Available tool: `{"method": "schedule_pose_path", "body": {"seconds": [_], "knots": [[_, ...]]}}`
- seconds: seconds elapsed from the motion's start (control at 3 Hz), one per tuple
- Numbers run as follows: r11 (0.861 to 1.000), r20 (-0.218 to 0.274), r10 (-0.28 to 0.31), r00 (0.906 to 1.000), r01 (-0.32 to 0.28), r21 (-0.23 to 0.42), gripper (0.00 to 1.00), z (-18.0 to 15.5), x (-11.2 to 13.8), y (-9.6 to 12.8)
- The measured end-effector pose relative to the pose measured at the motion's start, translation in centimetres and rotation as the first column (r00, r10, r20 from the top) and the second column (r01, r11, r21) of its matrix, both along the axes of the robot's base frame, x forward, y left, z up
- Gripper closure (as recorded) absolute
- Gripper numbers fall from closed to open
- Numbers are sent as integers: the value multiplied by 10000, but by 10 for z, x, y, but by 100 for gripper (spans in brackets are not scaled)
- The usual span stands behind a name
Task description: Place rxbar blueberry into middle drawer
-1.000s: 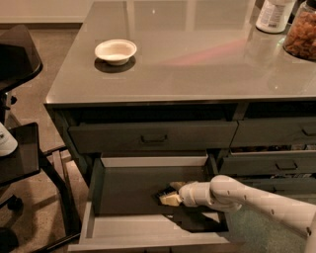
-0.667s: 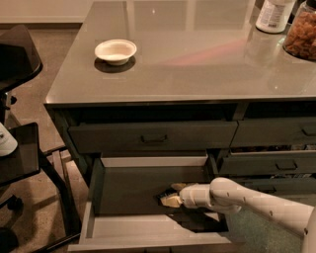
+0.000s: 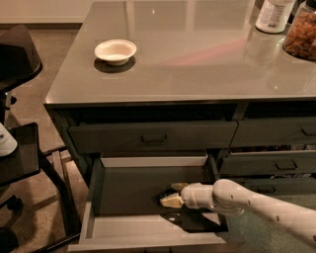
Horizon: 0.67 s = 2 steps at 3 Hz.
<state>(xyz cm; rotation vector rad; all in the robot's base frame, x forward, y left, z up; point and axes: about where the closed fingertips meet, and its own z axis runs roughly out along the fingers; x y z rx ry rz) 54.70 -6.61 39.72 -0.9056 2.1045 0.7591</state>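
The middle drawer [image 3: 148, 232] is pulled out below the counter, with pale inner walls and a dark floor. My gripper [image 3: 173, 194] reaches into it from the right on a white arm [image 3: 256, 205] and sits low over the floor, right of centre. A small dark shape [image 3: 163, 197] at the gripper's tip may be the rxbar blueberry. I cannot tell whether it is held or lying on the floor. A dark shadow [image 3: 195, 221] lies under the arm.
A white bowl [image 3: 115, 51] stands on the grey countertop [image 3: 187, 64], with a white bottle [image 3: 273, 15] and a jar of snacks [image 3: 302, 34] at the back right. The shallower top drawer [image 3: 153, 137] is closed. Narrower drawers [image 3: 276, 165] are on the right. A black chair [image 3: 19, 148] stands at the left.
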Motion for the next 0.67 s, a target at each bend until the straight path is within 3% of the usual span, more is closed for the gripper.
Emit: {"method": "schedule_pose_path", "body": {"seconds": [0.33, 0.67], "knots": [[10000, 177, -23, 9998, 24, -23, 0, 13, -2, 1], [10000, 190, -23, 9998, 23, -26, 0, 14, -2, 1]]}}
